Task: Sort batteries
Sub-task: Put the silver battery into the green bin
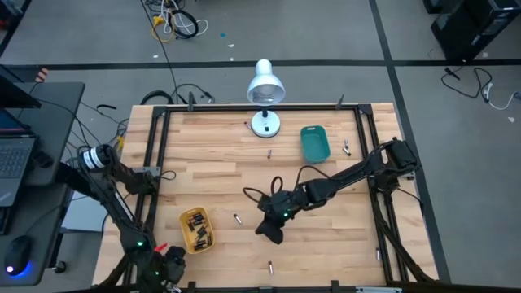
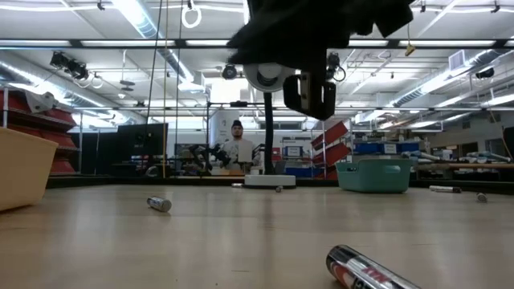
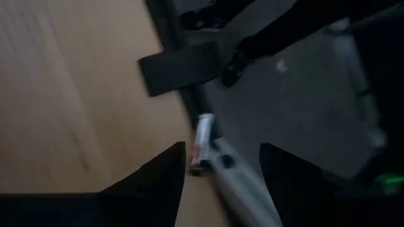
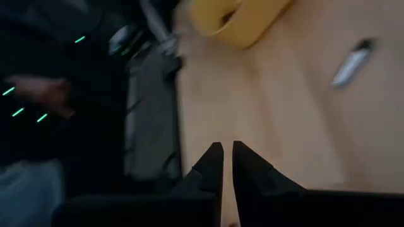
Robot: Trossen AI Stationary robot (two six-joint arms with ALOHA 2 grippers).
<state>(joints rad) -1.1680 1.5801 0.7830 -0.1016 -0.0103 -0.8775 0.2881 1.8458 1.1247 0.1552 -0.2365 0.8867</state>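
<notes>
From above, your wooden table [image 1: 326, 236] carried a lamp [image 1: 264, 85], a teal tray [image 1: 315, 142], a yellow tray [image 1: 195, 229] with batteries [image 1: 198, 232] and loose ones. Level view: a workshop with a person [image 2: 238, 144]. Your left gripper [image 3: 221, 167] gaped empty; your right gripper [image 4: 226, 157] was clenched, empty.

Table [image 1: 326, 244] — pale, smooth wood; batteries [image 2: 158, 204] — shiny metal.

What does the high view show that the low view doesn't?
High only: batteries inside the yellow tray, the left tool at the table's near-left corner, a laptop off the table.
Low only: a person in the room behind.
Both: the teal tray, the lamp, loose batteries on the table, the right arm over mid-table.
</notes>
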